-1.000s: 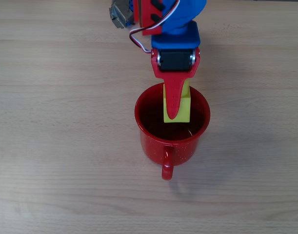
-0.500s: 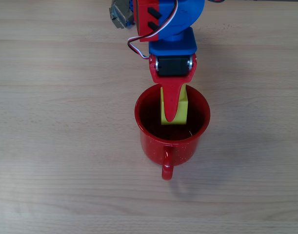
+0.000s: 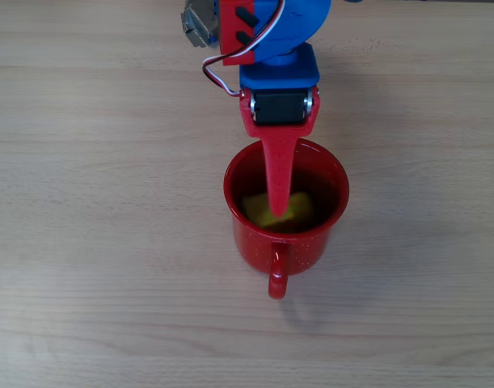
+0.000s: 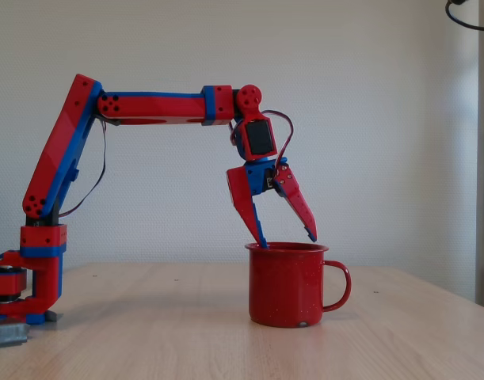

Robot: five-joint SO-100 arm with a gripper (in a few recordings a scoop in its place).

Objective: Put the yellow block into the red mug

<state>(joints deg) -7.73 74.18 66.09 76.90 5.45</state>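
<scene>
Table (image 3: 85, 242) – light wood grain, matt, smooth. Red mug (image 3: 255, 246) – glossy enamel-like finish, tiny white speckles, dark inside. Yellow block (image 3: 295, 208) looks like smooth plastic. Pincer (image 4: 287, 234) and arm (image 4: 158, 107) – red and blue hard plastic, slight sheen; metal-looking part at the table's far edge (image 3: 196, 24).

In the overhead view the upper red finger crosses the yellow block (image 3: 295, 208), covering its middle; the stud cannot be made out and the block's edges blur into the dark interior. The arm's (image 3: 267, 32) upper part is cut off by the top edge there. In the fixed view the red mug (image 4: 287, 283) wall hides the block entirely, and the tip of the left finger sits below the rim, out of sight. The arm base is cropped at the left edge.
</scene>
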